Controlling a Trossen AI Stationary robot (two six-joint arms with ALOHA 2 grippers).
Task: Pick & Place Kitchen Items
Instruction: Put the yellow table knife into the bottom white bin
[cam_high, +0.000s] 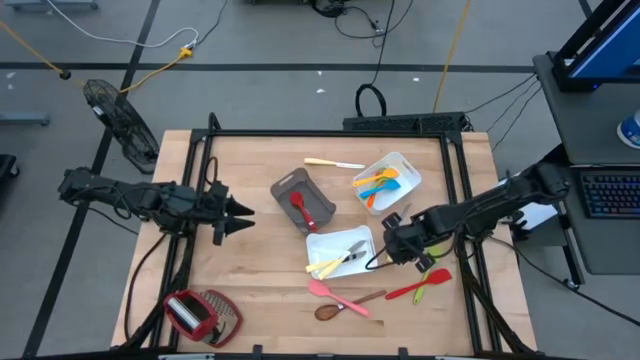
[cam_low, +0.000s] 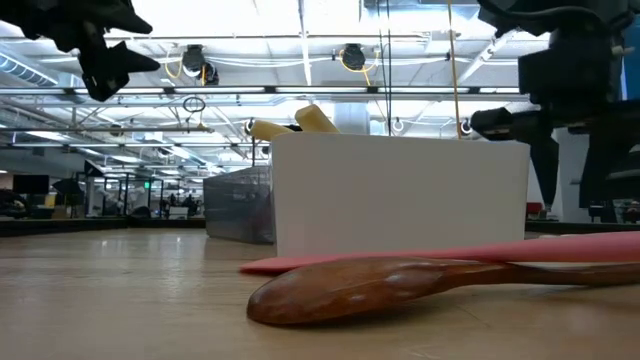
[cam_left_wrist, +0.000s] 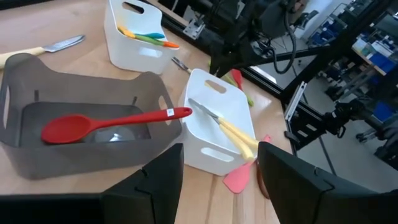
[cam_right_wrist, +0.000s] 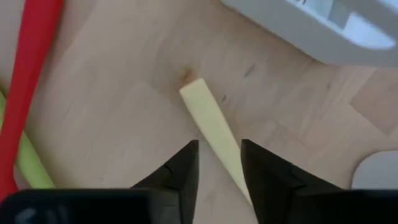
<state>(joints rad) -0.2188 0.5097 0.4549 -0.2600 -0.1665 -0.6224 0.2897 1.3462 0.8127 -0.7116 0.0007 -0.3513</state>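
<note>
A pale-handled utensil lies on the wooden table, its handle lying below the right gripper's two dark fingers, which stand a little apart above it. This gripper hangs low just beside the near white tray, which holds two yellow-handled knives. A red spatula and a green utensil lie near it. A pink spatula and a brown wooden spoon rest toward the table's front. The far white tray holds blue, orange and yellow pieces; the grey bin holds a red spoon. The left gripper waits at the table's left, fingers half open and empty.
</note>
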